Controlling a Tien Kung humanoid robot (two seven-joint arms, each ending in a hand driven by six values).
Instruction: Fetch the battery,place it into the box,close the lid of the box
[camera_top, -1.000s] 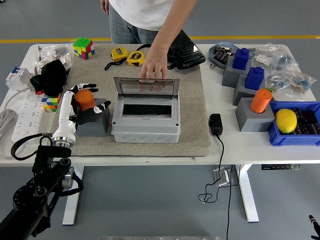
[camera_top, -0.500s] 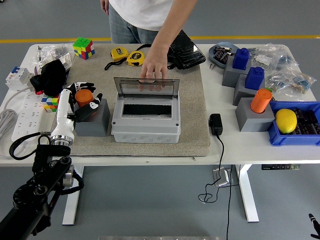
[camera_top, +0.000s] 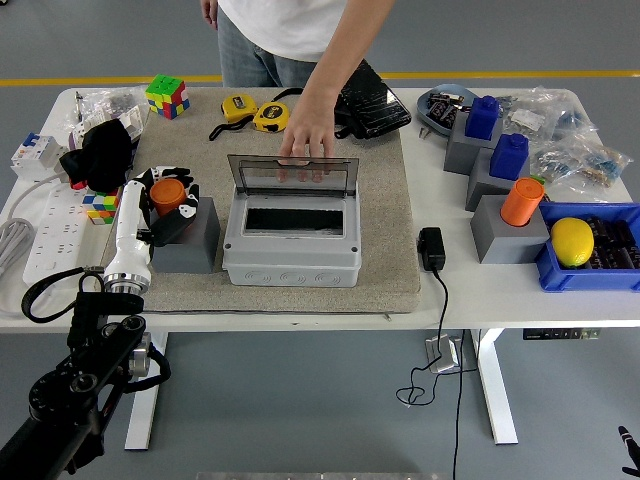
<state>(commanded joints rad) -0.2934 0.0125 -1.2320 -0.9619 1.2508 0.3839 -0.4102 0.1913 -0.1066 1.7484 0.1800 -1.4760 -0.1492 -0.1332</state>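
An orange cylindrical battery (camera_top: 167, 193) stands upright in a grey block (camera_top: 192, 242) on the left of the felt mat. My left hand (camera_top: 163, 205) has its fingers curled around the battery from the left. The grey box (camera_top: 290, 255) sits mid-mat with its clear lid (camera_top: 292, 177) raised at the back and a dark slot showing inside. A person's hand (camera_top: 305, 135) reaches from the far side and rests on the lid's top edge. My right hand just shows at the bottom-right corner of the view.
Right of the mat stand grey blocks with a second orange battery (camera_top: 522, 200) and two blue ones (camera_top: 483, 117). A blue bin (camera_top: 560, 277) holds a yellow lemon. A black adapter (camera_top: 432, 248), tape measures (camera_top: 255, 112), a cube (camera_top: 167, 96) and a power strip (camera_top: 50, 235) lie around.
My left hand has stayed at the orange battery and its fingers have closed further around it. The person's hand and the lid have stayed put.
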